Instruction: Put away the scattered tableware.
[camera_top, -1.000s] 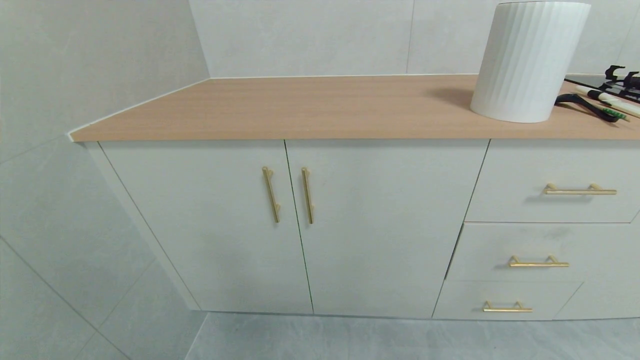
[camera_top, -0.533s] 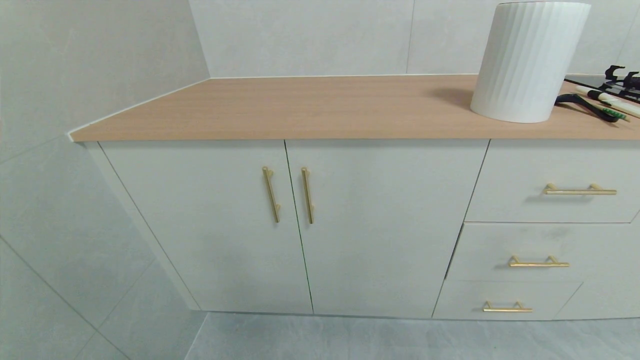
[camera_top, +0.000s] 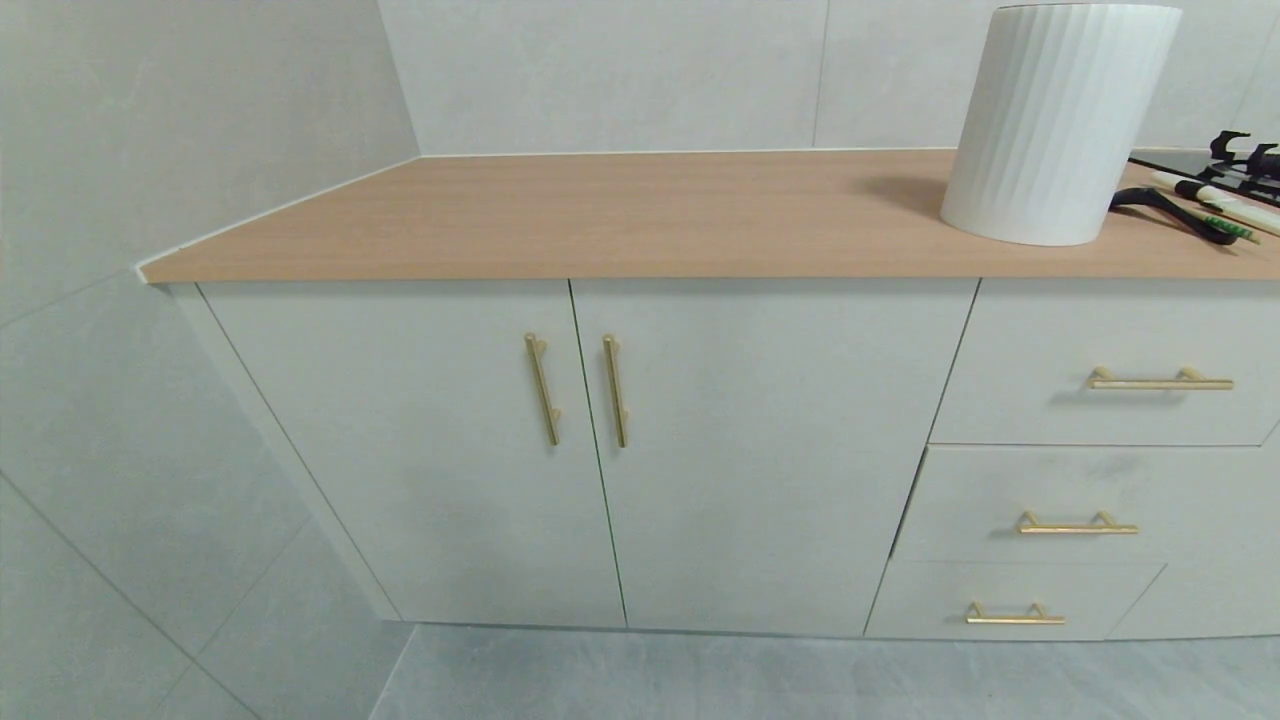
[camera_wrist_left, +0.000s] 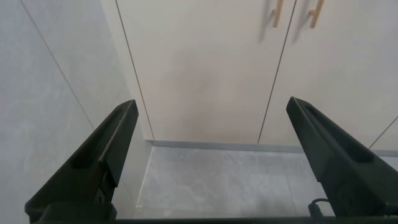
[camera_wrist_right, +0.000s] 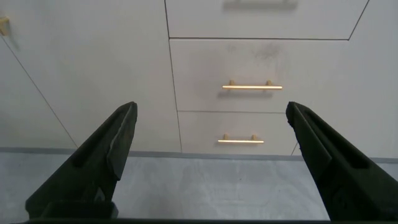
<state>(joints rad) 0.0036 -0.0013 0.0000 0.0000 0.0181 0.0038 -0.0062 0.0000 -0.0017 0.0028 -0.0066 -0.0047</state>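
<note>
Head view: wooden surface (camera_top: 600, 215) over a pale cabinet. Scattered tableware (camera_top: 1190, 208) lies at the surface's far right end: one black utensil with a curved handle and thin sticks, one white, one green-marked. It is just beside a tall white ribbed container (camera_top: 1060, 120), which stands upright.

Left wrist view: left tool (camera_wrist_left: 211, 109) has its fingers wide apart, low before the cabinet doors (camera_wrist_left: 205, 68), above the floor (camera_wrist_left: 217, 177).

Right wrist view: right tool (camera_wrist_right: 211, 111) has its fingers wide apart, facing the gold-handled drawers (camera_wrist_right: 261, 62).

Matt wood-grain countertop (camera_top: 600, 215) tops cabinets (camera_top: 420, 450) with brassy metal handles (camera_top: 541, 388).
</note>
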